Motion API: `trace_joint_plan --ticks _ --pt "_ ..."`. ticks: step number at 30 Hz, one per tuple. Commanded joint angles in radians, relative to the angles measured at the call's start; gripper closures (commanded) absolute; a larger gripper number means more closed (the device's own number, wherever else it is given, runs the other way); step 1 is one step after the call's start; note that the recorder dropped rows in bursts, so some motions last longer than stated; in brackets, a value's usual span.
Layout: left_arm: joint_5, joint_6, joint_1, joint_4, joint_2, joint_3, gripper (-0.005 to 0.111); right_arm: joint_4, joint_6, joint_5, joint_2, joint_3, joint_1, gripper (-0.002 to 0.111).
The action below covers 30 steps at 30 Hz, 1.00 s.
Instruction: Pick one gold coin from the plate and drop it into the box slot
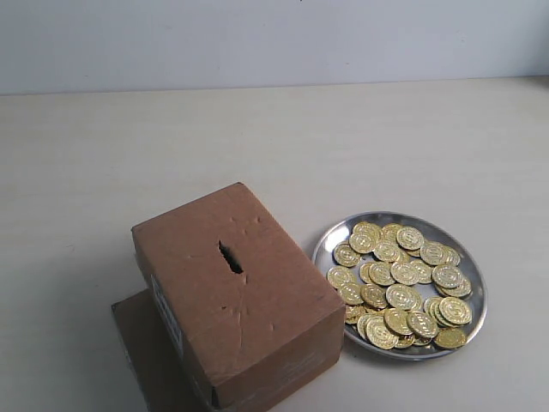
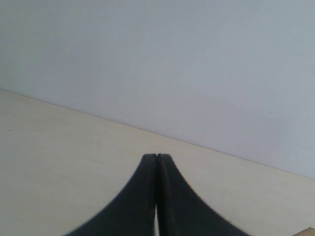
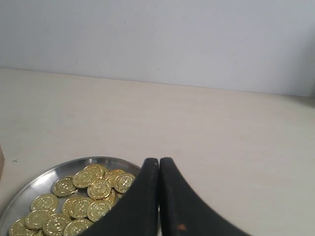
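Note:
A round silver plate [image 1: 334, 236] with several gold coins [image 1: 401, 296] lies at the front right of the table. Left of it stands the brown cardboard box [image 1: 257, 300], its dark slot [image 1: 230, 257] cut in the top face. Neither gripper shows in the exterior view. In the right wrist view my right gripper [image 3: 158, 161] is shut and empty, its black fingers held over the edge of the plate [image 3: 34, 183] with the coins [image 3: 98, 188] beside them. My left gripper [image 2: 156, 156] is shut with nothing in it, over bare table near the wall.
The box stands on a flat brown cardboard sheet [image 1: 141, 343] at the front left. A pale wall [image 1: 274, 39] closes off the far edge of the beige table [image 1: 171, 146].

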Motion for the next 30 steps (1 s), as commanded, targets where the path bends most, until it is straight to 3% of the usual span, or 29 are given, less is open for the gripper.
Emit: trace_joint_plan --ticks 1,25,27,30 --pt "-0.007 0.000 0.003 -0.003 -0.007 -0.001 0.107 0.000 -0.010 -0.006 -0.007 0.005 -0.008 0.108" --pt "0.001 0.003 0.001 -0.003 -0.007 -0.001 0.107 0.000 -0.010 0.002 -0.007 0.005 -0.008 0.108" --pt "0.002 0.007 -0.013 0.003 -0.007 -0.001 0.107 0.000 -0.010 0.002 -0.007 0.005 -0.008 0.108" --pt "0.034 0.012 -0.082 0.128 -0.007 -0.001 0.107 0.000 -0.010 0.002 -0.007 0.005 -0.008 0.108"
